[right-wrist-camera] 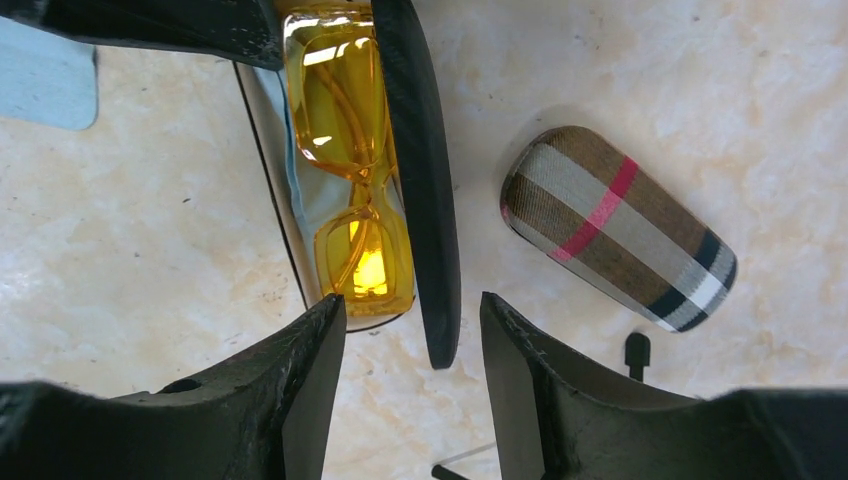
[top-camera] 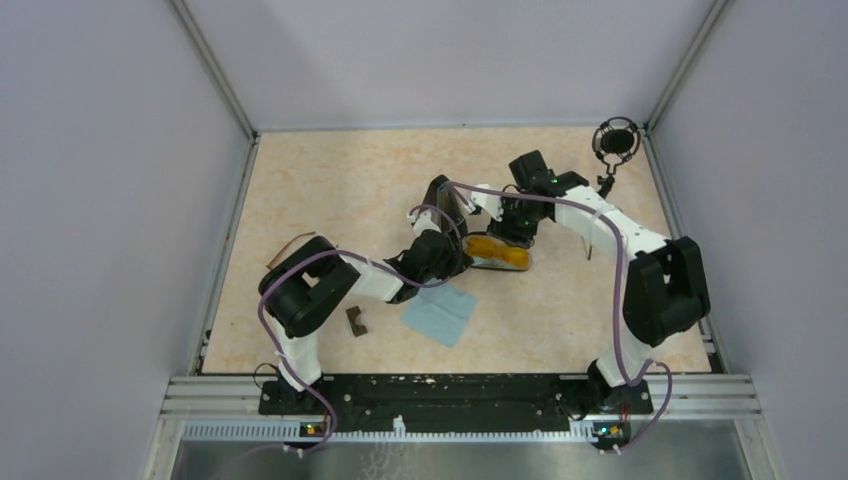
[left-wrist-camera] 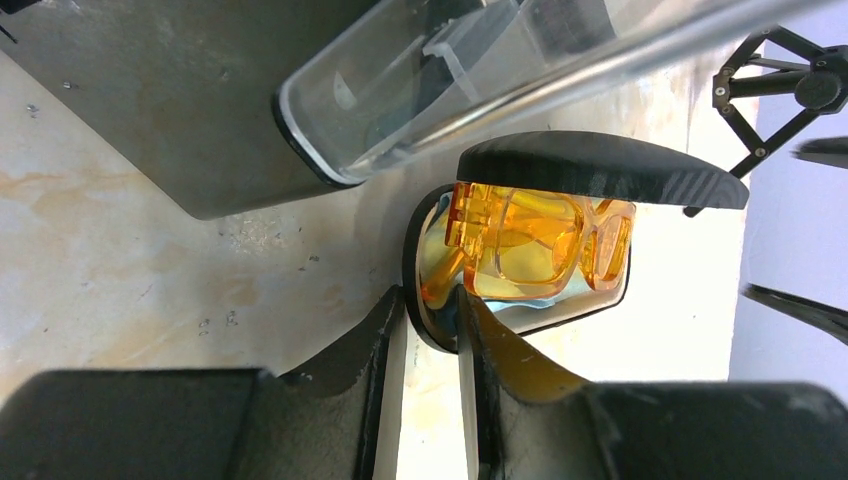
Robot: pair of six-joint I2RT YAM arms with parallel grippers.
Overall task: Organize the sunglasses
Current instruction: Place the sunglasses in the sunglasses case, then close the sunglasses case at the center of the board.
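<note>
The amber-lensed sunglasses (top-camera: 497,249) lie folded inside an open black case (top-camera: 503,264) at the table's middle. In the left wrist view the glasses (left-wrist-camera: 530,240) sit under the raised black lid (left-wrist-camera: 600,168). My left gripper (left-wrist-camera: 432,330) is part open around the case's end rim (left-wrist-camera: 425,300). My right gripper (right-wrist-camera: 412,320) is open at the case's other end, and the lid's tip (right-wrist-camera: 437,330) points into the gap without touching the fingers. A thin brown frame (top-camera: 293,244), apparently the brown pair, lies far left, away from both grippers.
A plaid case (right-wrist-camera: 615,228) lies behind the black case. A blue cloth (top-camera: 440,313) and a small dark brown piece (top-camera: 355,320) lie nearer the arm bases. A black round stand (top-camera: 615,140) is at the back right. A clear plastic piece (left-wrist-camera: 420,90) is close above the left gripper.
</note>
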